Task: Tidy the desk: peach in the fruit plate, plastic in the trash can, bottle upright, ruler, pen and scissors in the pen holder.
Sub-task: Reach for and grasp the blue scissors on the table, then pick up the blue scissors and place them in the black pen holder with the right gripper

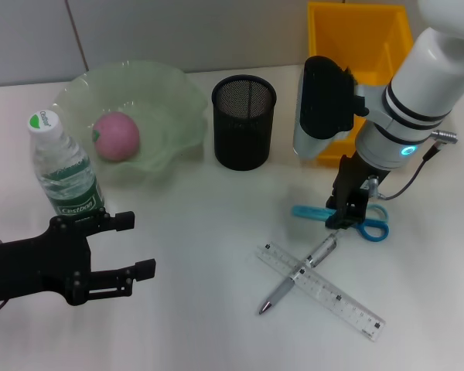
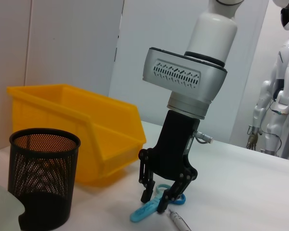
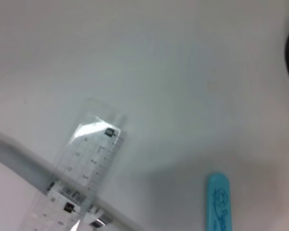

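Scissors (image 1: 348, 219) lie flat on the desk directly beneath the right gripper (image 1: 342, 219), long axis running side to side — its fingers are clamped on them. The left gripper (image 1: 127, 267), open, sits far off beside the bottle (image 1: 62, 166).

White desk (image 1: 185, 232) with ruler (image 1: 325, 287), scissors (image 1: 371, 228), bottle (image 1: 62, 166).

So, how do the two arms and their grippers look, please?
The right arm is glossy white with black rings, a glowing teal light and a thin grey cable at the wrist. A grey housing with slanted vent slots shows in the left wrist view. The right gripper is black, with linked fingers. The left gripper is matte black, flat and angular, with two straight fingers.
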{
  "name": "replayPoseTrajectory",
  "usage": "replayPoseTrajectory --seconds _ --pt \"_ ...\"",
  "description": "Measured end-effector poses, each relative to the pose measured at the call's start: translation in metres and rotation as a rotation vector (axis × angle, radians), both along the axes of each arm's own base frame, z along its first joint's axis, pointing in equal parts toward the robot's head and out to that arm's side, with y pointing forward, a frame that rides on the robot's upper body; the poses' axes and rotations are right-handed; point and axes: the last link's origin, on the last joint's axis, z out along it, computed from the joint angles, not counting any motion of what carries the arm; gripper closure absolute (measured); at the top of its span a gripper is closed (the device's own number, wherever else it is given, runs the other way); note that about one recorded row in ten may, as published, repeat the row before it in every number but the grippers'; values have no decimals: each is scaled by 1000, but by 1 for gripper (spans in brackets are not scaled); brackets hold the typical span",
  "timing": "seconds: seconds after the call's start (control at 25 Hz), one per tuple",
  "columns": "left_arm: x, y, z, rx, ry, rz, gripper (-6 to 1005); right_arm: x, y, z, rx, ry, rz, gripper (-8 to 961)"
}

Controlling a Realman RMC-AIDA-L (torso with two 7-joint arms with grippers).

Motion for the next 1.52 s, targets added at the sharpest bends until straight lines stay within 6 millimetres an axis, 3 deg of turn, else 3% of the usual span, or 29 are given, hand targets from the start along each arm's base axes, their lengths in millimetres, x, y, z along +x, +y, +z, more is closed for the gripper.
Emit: replayPoseTrajectory --seconds 1.2,1.52 --pt "2 4 2 11 -1 -4 154 1 -1 0 -8 -21 4 717" --pt "4 5 2 19 -11 -4 154 -21 -1 10 -3 63 24 737"
